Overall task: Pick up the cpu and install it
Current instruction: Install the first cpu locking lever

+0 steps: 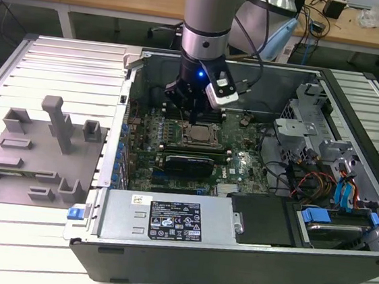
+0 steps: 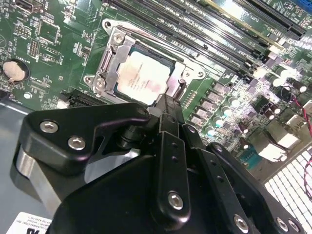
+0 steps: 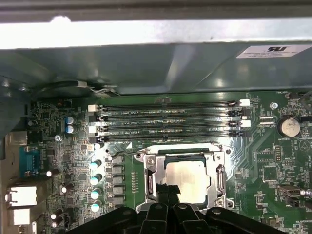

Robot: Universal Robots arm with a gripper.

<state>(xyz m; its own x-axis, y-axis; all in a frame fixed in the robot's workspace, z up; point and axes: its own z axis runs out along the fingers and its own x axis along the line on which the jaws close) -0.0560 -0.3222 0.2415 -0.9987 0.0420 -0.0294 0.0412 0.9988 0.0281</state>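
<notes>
The cpu (image 1: 199,135) lies flat in the metal-framed socket on the green motherboard (image 1: 236,154) inside the open computer case. Its pale silver top shows in both wrist views, cpu (image 2: 144,78) and cpu (image 3: 189,181). My gripper (image 1: 190,118) hangs straight down over the socket's edge, on the side toward the exterior view's left. Its black fingers are pressed together, with the gripper (image 2: 167,103) tips at the cpu's rim and nothing between them. In the first wrist view the gripper (image 3: 169,191) tips overlap the cpu's near edge; whether they touch it I cannot tell.
Memory slots (image 3: 165,122) run beside the socket. A black graphics card (image 1: 187,163) sits just in front of it, with the power supply (image 1: 168,218) nearer still. Drive cages and cables (image 1: 323,163) stand at the exterior view's right. A grey fixture block (image 1: 39,153) lies outside the case on the left.
</notes>
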